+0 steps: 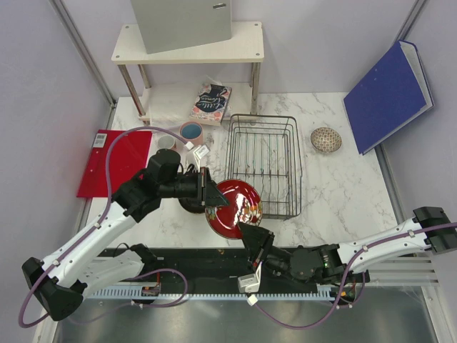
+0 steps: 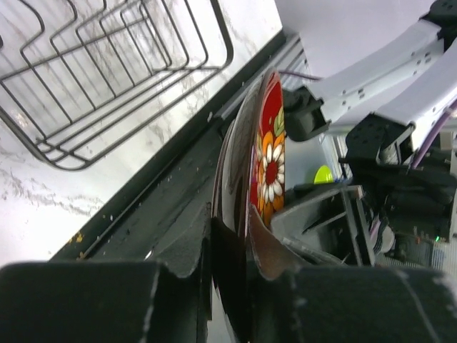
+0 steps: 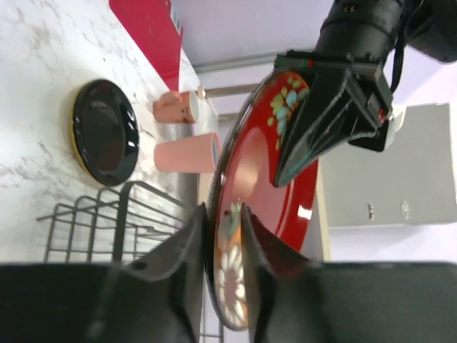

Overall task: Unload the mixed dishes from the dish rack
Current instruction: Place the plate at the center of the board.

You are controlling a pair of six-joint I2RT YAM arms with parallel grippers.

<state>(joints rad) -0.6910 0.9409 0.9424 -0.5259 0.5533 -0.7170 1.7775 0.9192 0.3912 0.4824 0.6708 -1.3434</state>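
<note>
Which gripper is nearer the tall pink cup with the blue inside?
Left. The left gripper sits in front of the tall pink cup, at the red floral plate's left rim; the right gripper is at its near rim, farther off.

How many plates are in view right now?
2. The red floral plate hangs tilted between the left fingers and right fingers, by the dish rack's near-left corner. The black plate lies flat on the table, left of the rack.

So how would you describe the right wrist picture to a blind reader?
A red floral plate stands on edge between the fingers of the right pincer, with the left pincer on its far rim. Behind, a marble table holds a black plate, two pink cups and a corner of the wire rack.
</note>
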